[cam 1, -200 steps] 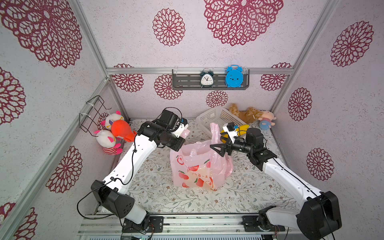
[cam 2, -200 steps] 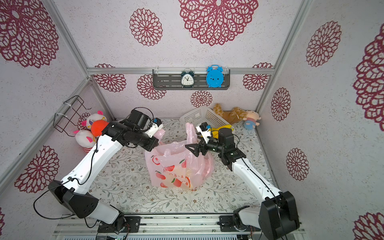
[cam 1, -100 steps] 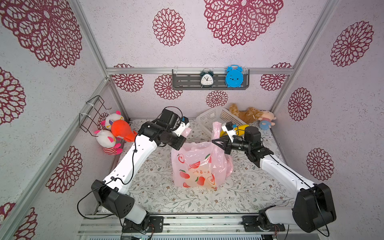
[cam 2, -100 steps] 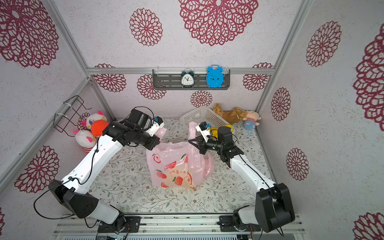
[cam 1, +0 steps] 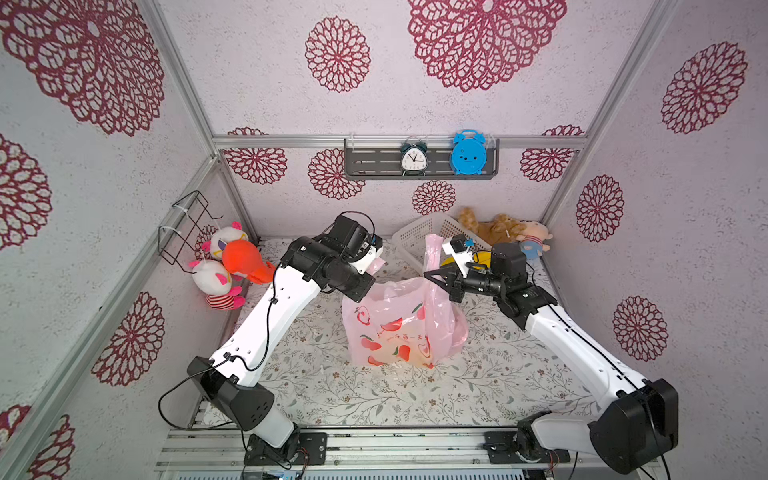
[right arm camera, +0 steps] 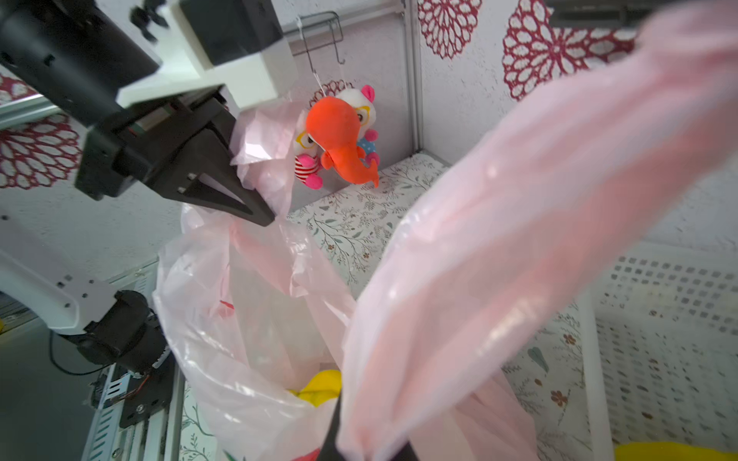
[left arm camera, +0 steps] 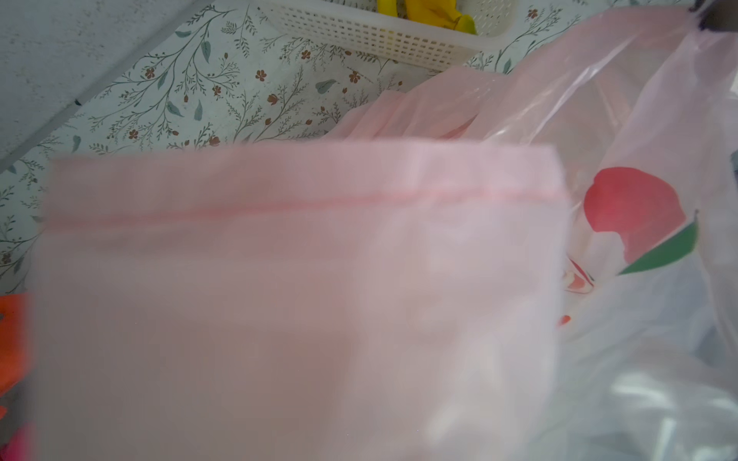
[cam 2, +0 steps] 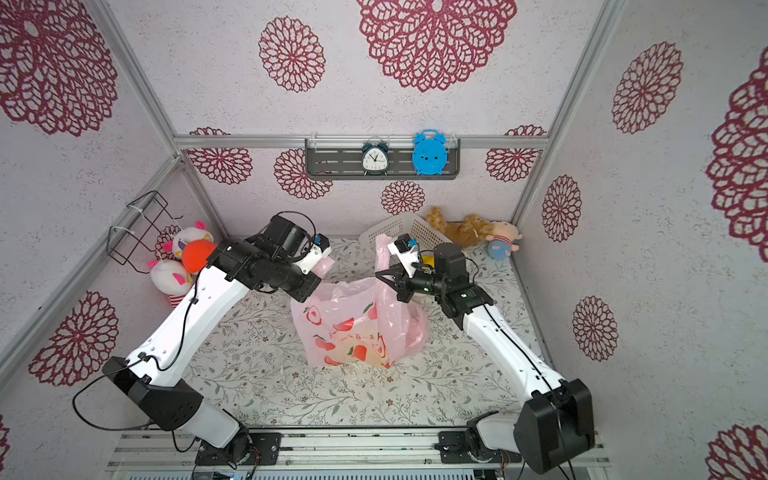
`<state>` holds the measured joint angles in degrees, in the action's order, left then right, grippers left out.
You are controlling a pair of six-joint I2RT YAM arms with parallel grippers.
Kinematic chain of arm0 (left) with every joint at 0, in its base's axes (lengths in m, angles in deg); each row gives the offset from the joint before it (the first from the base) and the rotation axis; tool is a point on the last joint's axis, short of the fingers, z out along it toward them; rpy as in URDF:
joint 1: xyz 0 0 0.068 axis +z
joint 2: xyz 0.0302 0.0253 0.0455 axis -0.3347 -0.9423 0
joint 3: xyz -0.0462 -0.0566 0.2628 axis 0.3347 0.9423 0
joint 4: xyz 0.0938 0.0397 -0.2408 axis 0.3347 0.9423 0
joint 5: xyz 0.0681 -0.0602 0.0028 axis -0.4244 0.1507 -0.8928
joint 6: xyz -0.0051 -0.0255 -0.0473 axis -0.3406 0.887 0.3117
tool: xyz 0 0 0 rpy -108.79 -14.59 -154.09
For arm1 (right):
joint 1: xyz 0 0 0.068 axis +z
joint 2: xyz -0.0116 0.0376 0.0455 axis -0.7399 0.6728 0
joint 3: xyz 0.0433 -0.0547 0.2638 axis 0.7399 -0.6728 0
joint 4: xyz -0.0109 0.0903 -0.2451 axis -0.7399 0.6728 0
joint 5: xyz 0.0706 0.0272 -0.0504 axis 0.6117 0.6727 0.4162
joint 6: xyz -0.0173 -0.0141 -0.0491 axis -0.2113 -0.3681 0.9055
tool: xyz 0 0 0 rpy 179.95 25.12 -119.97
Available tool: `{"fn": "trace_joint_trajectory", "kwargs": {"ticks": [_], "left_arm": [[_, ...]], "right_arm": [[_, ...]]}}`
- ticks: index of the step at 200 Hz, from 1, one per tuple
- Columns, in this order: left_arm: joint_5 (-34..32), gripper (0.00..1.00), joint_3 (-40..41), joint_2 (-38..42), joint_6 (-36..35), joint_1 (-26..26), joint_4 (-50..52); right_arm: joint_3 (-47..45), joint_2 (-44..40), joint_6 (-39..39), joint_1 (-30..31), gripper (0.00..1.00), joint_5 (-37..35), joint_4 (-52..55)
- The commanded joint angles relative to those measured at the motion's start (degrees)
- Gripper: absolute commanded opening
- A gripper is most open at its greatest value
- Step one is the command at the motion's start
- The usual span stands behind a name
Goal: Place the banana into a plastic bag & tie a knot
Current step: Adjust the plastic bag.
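Banana bagged; knot not yet tied.
The banana (right arm camera: 319,385) sits in the pink bag (cam 1: 399,328) on the surface (cam 1: 324,395). The left hand (right arm camera: 261,215) pinches the left handle (right arm camera: 263,131), the right hand (cam 1: 430,276) the right handle (cam 1: 432,249); crossing and tying remain.

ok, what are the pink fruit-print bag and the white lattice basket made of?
The pink fruit-print bag: thin glossy plastic film, likely; see-through, creased, shiny highlights. The white lattice basket: rigid moulded plastic, it seems; matte, regular square holes.
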<state>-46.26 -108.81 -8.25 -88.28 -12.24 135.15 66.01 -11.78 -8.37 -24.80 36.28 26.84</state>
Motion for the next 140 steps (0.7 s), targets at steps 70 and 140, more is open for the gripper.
{"fn": "trace_joint_trajectory", "kwargs": {"ticks": [70,140], "left_arm": [[6.48,0.87,20.09,17.69,1.88,4.68,-32.36],[1.22,0.97,50.89,39.85,15.18,7.09,-58.95]], "right_arm": [[1.9,3.78,0.5,0.74,0.0,-13.74,5.62],[0.3,2.81,-3.55,0.63,0.0,-13.96,2.02]]}}
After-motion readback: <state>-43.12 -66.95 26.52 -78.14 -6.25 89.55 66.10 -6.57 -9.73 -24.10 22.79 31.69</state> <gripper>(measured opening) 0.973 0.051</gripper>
